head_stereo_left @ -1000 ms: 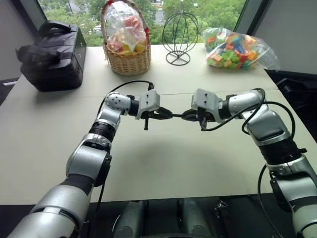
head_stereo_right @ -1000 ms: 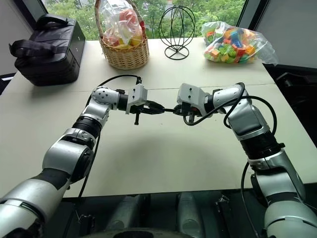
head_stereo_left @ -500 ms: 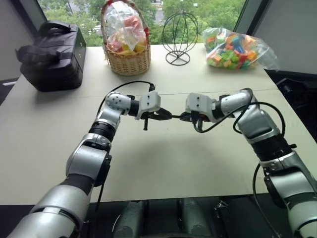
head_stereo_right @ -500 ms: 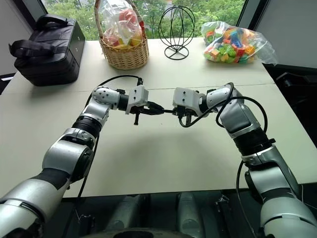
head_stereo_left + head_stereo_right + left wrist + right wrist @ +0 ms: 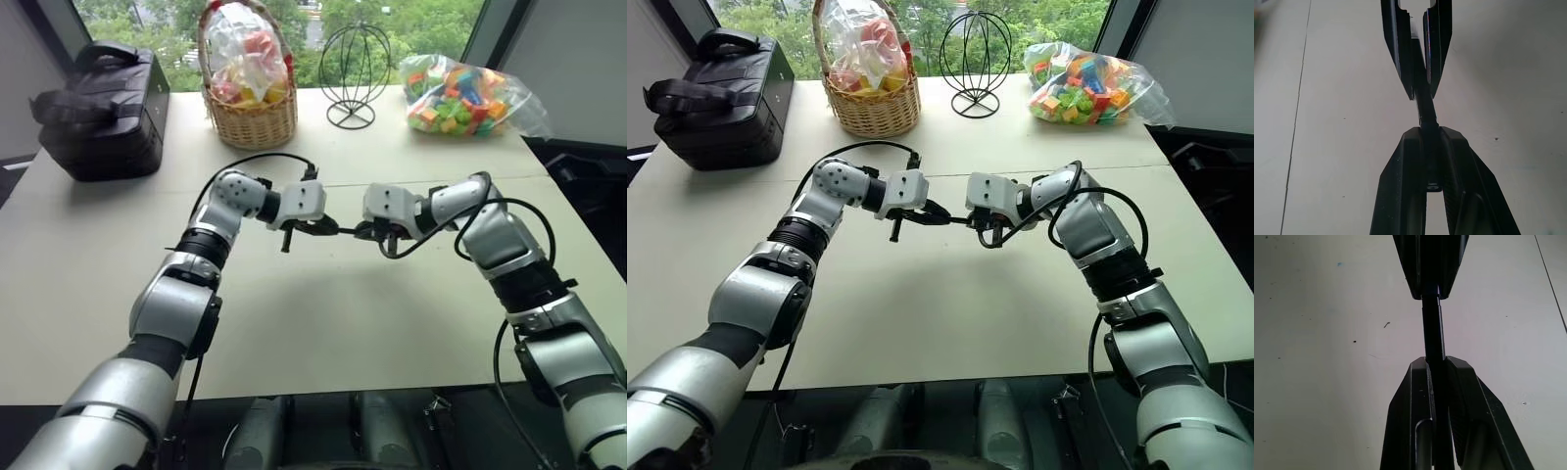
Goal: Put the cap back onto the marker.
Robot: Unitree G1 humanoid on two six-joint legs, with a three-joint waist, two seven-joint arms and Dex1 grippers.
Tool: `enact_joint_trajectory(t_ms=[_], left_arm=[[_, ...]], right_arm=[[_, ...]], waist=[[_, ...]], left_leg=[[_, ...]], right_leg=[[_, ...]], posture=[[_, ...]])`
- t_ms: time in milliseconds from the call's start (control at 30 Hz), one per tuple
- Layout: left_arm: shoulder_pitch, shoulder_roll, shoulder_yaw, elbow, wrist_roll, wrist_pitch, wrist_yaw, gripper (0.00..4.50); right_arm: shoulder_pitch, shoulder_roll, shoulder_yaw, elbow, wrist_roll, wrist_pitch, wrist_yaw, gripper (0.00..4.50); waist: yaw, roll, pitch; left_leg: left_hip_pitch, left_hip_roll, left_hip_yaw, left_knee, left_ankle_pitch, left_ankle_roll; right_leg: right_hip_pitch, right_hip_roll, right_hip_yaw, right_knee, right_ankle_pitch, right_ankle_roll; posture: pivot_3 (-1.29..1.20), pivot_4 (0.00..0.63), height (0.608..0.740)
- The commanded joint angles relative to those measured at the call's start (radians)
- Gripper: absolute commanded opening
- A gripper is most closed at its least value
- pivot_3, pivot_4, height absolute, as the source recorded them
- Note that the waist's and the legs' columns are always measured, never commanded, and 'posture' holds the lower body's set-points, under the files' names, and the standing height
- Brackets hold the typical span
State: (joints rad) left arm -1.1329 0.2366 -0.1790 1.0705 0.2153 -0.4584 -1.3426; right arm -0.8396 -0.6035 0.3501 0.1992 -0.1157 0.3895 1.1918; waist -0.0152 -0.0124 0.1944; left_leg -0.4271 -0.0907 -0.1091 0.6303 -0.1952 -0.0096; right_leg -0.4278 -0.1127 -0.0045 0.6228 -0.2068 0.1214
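Both grippers face tip to tip above the pale table [image 5: 323, 323], at 12 o'clock of centre. Left gripper [image 5: 1429, 142] clamps what looks like the tiny black plastic cap (hidden between fingers); right gripper [image 5: 1436, 363] clamps the slim black marker [image 5: 1433, 330], aligned for axial push-on.

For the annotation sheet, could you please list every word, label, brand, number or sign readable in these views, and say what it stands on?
None: no readable text shows anywhere.
Black bag: no legible label or brand.
Basket and its plastic-wrapped contents: no print can be made out.
Bag of coloured blocks: no lettering visible.
Marker between the hands: plain black, no marking readable.
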Motion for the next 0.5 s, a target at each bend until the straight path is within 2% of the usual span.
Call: enact_joint_trajectory(t_ms=[33, 500], left_arm=[[0.001, -0.081, -0.099, 0.002, 0.042, -0.015, -0.020, 0.03], [0.015, -0.138, -0.124, -0.004, 0.093, -0.011, 0.069, 0.03]], right_arm=[[-0.139, 0.075, -0.037, -0.088, 0.037, -0.015, -0.039, 0.00], [-0.223, 0.202, -0.013, -0.043, -0.006, 0.137, -0.071, 0.00]], waist=[[0.000, 0.000, 0.000], [-0.002, 0.000, 0.000]], left_leg=[[0.000, 0.000, 0.000, 0.000, 0.000, 0.000], [0.000, 0.000, 0.000, 0.000, 0.000, 0.000]], right_leg=[[0.000, 0.000, 0.000, 0.000, 0.000, 0.000], [-0.002, 0.000, 0.000, 0.006, 0.000, 0.000]], posture=[[0.00, 0.150, 0.740], [0.00, 0.150, 0.740]])
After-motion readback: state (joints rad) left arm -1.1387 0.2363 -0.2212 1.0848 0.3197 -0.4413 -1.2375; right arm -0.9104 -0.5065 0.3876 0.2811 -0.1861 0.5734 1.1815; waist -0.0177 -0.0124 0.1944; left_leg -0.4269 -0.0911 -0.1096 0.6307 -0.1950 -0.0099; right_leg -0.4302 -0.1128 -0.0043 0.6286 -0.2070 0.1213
